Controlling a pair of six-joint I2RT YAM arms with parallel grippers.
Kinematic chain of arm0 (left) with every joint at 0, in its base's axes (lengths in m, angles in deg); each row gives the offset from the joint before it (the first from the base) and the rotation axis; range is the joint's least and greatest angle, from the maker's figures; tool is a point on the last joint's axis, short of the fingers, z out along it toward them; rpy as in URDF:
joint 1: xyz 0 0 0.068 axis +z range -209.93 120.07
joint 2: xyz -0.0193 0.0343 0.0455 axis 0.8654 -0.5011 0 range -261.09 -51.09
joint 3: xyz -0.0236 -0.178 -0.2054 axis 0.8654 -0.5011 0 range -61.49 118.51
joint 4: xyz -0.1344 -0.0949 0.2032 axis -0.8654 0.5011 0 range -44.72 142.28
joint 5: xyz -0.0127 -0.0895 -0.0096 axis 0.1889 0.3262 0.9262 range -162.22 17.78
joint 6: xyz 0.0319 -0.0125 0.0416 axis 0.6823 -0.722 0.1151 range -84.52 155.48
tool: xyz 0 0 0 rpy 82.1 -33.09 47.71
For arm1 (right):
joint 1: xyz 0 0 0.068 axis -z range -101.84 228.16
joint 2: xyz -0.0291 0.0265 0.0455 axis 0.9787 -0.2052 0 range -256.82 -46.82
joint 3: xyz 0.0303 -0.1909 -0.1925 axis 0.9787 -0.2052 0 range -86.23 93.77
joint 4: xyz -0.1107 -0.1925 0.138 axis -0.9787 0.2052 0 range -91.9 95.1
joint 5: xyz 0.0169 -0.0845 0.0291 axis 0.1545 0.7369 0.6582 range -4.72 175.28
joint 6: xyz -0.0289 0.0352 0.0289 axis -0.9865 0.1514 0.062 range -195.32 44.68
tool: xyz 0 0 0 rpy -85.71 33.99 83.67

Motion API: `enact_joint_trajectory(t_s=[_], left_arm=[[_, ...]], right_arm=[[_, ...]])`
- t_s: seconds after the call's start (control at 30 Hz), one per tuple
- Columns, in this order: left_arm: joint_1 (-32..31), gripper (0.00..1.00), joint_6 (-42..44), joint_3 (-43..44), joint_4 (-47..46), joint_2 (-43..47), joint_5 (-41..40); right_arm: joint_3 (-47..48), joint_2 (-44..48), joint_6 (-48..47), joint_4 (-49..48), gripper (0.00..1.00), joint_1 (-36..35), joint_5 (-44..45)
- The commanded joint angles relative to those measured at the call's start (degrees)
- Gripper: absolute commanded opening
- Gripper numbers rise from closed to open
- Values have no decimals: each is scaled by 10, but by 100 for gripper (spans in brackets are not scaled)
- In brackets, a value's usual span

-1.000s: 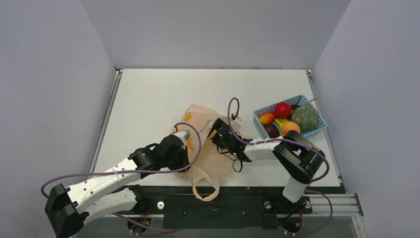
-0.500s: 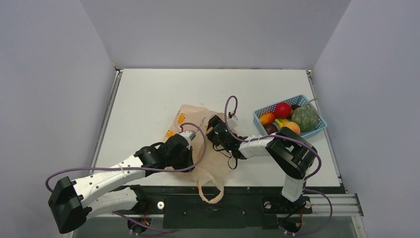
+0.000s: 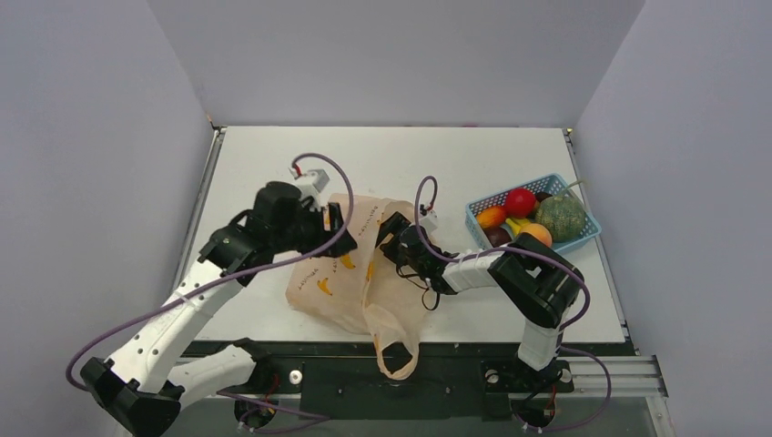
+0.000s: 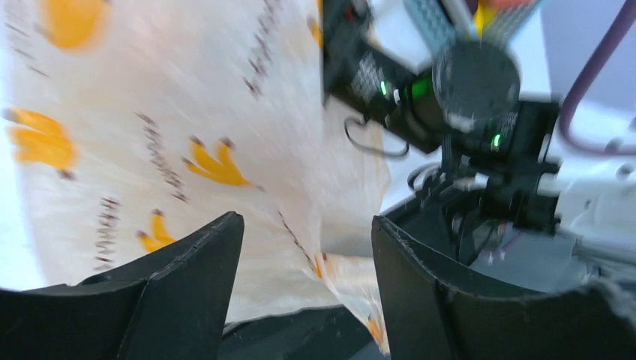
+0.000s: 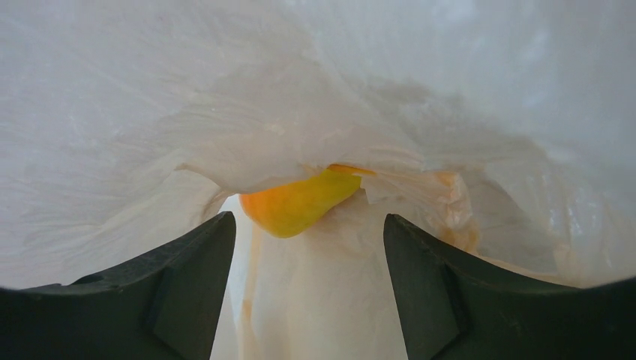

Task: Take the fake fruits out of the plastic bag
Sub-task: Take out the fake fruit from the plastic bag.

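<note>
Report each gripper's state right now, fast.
Left gripper: open, holding nothing, the plastic bag in front of it.
Right gripper: open inside the bag, a yellow-orange fruit ahead, ungripped.

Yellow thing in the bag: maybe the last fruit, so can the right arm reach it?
Likely yes: the right gripper faces the yellow thing, jaws open; only bag film drapes it.

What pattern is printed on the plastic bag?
Small yellow-orange bananas on the plastic bag, clearest in the left wrist view.
</note>
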Motion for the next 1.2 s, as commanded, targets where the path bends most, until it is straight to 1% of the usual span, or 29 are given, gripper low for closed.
enact_joint_trajectory(t_s=[0.0,0.03,0.07,0.1,0.2,0.23,0.27,0.37,0.47,0.53,0.6,0.67,0.73,0.93,1.1,1.17], left_arm=[[122,62,75,89,33,-21,65],[163,62,76,92,15,-39,86],[182,62,72,93,2,-50,96],[213,62,69,91,-23,-80,109],[247,59,61,87,-70,-157,104],[252,57,58,84,-80,-199,103],[263,55,54,83,-102,-219,106],[282,48,52,107,-114,-320,102],[286,46,62,140,-115,-386,97],[286,44,68,164,-111,-446,97],[283,42,73,178,-113,-480,103],[280,41,78,181,-116,-505,113],[279,41,79,164,-125,-517,128],[272,39,56,107,-178,-523,220],[253,38,53,99,-192,-526,283],[246,37,52,102,-192,-530,296]], right_arm=[[-3,-3,0,-66,68,7,-20],[-1,-4,1,-66,68,6,-22],[1,-4,3,-67,68,7,-23],[2,-7,4,-68,68,7,-26],[7,-13,18,-76,68,7,-37],[7,-16,21,-77,68,7,-41],[7,-18,29,-79,68,7,-42],[5,-24,39,-84,68,6,-48],[8,-39,52,-98,68,4,-59],[14,-51,59,-106,68,2,-66],[18,-60,66,-112,68,1,-69],[21,-66,71,-117,68,0,-68],[26,-72,72,-118,67,1,-68],[46,-82,66,-97,67,1,-48],[60,-98,52,-84,65,3,-40],[60,-101,46,-82,62,5,-39]])
